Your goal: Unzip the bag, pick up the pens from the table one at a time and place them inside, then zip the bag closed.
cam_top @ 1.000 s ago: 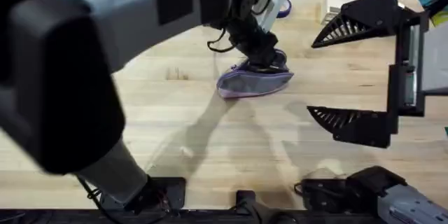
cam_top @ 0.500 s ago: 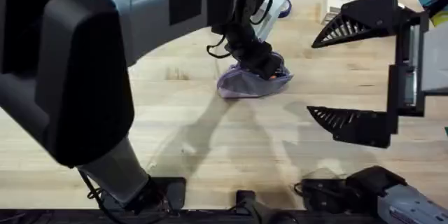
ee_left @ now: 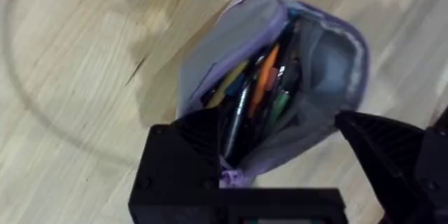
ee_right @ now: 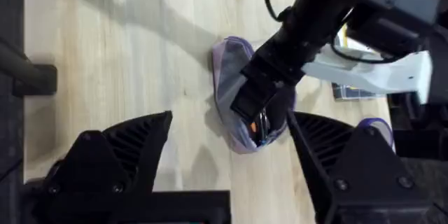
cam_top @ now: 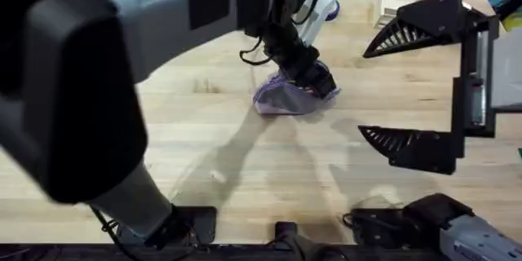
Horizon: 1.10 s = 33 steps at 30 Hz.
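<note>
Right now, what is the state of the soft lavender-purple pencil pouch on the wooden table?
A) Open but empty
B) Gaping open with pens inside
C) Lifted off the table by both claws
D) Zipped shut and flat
B: the left wrist view shows the lavender-purple pencil pouch gaping open, with an orange pen and other pens inside.

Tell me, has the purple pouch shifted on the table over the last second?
Yes, slightly. The bag bunched shorter: its right tip pulled leftward and up along the table, under the left end effector.
</note>
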Each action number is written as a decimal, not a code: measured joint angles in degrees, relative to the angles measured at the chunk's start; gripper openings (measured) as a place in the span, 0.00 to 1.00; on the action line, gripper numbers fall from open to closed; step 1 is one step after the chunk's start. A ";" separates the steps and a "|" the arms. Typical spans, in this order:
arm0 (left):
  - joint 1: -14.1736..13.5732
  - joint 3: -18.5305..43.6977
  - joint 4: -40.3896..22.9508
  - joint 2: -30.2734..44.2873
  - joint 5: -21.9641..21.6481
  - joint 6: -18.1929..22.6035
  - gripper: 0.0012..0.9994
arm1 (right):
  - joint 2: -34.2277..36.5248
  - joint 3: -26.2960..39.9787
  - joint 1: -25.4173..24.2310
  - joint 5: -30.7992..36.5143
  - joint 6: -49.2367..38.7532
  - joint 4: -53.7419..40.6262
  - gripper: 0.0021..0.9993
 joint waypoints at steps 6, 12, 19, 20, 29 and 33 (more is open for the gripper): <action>0.74 0.00 -2.77 -6.12 0.38 5.38 1.00 | 0.00 0.00 0.00 0.00 0.00 -0.63 1.00; 3.50 0.02 -8.23 -11.23 -0.98 10.32 1.00 | 0.00 0.00 0.00 0.00 0.00 -0.61 1.00; 9.09 0.02 -11.65 -15.21 -1.80 18.48 1.00 | 0.00 0.00 0.00 0.00 -0.29 -0.52 1.00; 9.81 0.02 -11.82 -15.96 -1.80 19.50 1.00 | 0.00 0.00 0.00 0.00 -0.42 -0.52 1.00; 17.58 0.02 -16.94 -19.26 1.26 33.63 1.00 | 0.00 0.00 0.00 0.00 -0.72 -0.50 1.00; 21.06 0.02 -19.52 -19.28 4.27 40.16 1.00 | 0.00 0.00 0.00 0.00 -1.97 -0.51 1.00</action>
